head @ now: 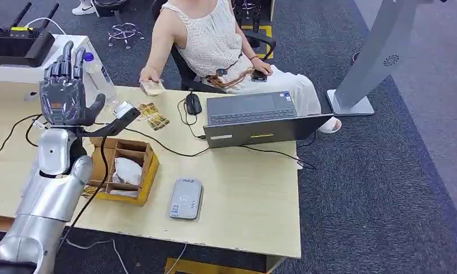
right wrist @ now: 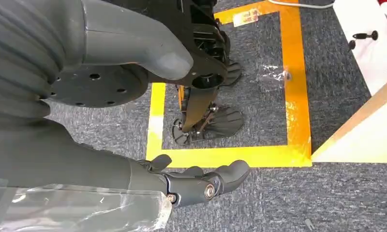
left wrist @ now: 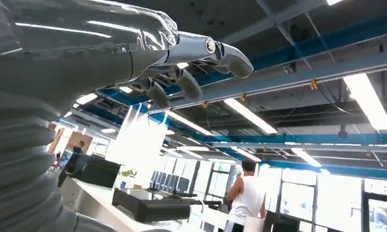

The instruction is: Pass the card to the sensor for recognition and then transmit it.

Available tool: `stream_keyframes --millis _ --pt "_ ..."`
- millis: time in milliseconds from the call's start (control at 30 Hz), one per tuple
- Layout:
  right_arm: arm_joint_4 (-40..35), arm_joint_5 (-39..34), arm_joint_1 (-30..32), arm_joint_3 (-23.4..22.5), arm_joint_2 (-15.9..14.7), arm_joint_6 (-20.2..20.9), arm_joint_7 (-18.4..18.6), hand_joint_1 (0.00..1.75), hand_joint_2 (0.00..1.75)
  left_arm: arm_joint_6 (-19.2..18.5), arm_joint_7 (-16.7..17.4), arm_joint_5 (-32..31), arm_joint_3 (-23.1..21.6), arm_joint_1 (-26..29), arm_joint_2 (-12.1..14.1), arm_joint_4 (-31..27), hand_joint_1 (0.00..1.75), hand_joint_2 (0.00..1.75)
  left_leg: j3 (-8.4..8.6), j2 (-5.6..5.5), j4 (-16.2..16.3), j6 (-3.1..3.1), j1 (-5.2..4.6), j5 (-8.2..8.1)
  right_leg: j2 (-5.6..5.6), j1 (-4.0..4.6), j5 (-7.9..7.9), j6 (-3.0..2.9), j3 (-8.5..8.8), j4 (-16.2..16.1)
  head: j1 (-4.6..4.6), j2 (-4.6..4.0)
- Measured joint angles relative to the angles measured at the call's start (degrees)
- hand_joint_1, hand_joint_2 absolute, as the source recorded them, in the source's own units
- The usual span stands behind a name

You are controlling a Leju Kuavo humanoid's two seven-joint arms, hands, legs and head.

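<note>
Over the table's (head: 255, 194) left edge the left hand (head: 66, 94) stands raised, fingers spread wide and holding nothing, while the right hand (right wrist: 133, 169) hangs low, fingers loosely apart and also bare. The card looks to be the pale flat piece in the seated person's hand at the table's far edge, though I cannot tell for sure. The sensor (head: 185, 198) lies just beside the cardboard box. Expect something light, thin, stiff and slick: pinch an edge.

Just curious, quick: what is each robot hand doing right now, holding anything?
Left hand: raised above the table, fingers spread, holding nothing.
Right hand: hanging toward the floor, fingers loosely extended, holding nothing.
</note>
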Motion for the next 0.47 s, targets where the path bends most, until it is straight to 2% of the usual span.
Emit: stream_keyframes --millis 67,133,200,300,333,433,467 --pt "0.0 -0.1 0.1 0.0 0.0 0.0 -0.1 0.0 1.75 0.6 -0.5 0.8 0.0 0.5 0.1 0.0 0.0 1.75 0.0 0.0 0.0 0.0 0.0 0.0 0.0 0.0 0.0 0.0 0.0 0.0 0.0 0.0" --pt "0.0 -0.4 0.2 0.0 0.0 0.0 -0.3 0.0 1.75 1.2 -2.5 3.5 0.0 1.7 0.3 -0.4 0.0 1.75 0.01 0.01 0.0 0.0 0.0 0.0 0.01 0.0 0.0 0.0 0.0 0.0 0.0 0.0" --pt "0.0 -0.8 0.5 0.0 0.0 0.0 -0.7 0.0 1.75 1.1 -7.1 10.7 0.5 4.5 0.7 -2.9 0.0 1.75 0.01 0.04 0.0 -0.01 -0.01 -0.01 0.07 0.0 0.0 0.0 0.0 0.0 0.0 0.0" --pt "0.0 -1.7 1.2 -0.3 0.0 0.0 -1.7 0.0 1.75 -3.0 -16.2 28.4 2.8 11.9 1.5 -10.9 0.0 1.75 0.01 0.16 0.0 -0.07 -0.01 -0.14 0.2 0.0 -0.05 0.0 -0.04 0.0 -0.02 0.0" --pt "0.0 -1.8 1.4 -0.4 0.0 0.1 -2.0 0.0 1.75 -3.9 -17.8 31.7 3.9 14.5 1.9 -13.6 0.0 1.75 0.02 0.2 0.0 -0.08 0.0 -0.16 0.25 0.0 -0.08 -0.04 -0.08 0.0 0.0 0.0" --pt "0.0 -2.0 2.0 -0.9 -0.1 0.1 -2.3 0.0 1.75 -5.4 -19.3 34.2 6.7 19.0 2.3 -18.7 0.0 1.75 -0.13 0.03 0.0 -0.07 0.03 -0.16 0.07 0.0 -0.11 -0.02 -0.17 0.0 -0.02 0.0" --pt "0.0 -2.2 2.0 -1.1 -0.1 0.1 -2.3 0.0 1.75 -7.0 -20.0 36.3 7.4 20.1 2.5 -19.9 0.0 1.75 -0.17 0.02 -0.1 -0.07 0.03 -0.16 0.06 0.01 -0.11 -0.02 -0.14 0.0 -0.04 0.0"
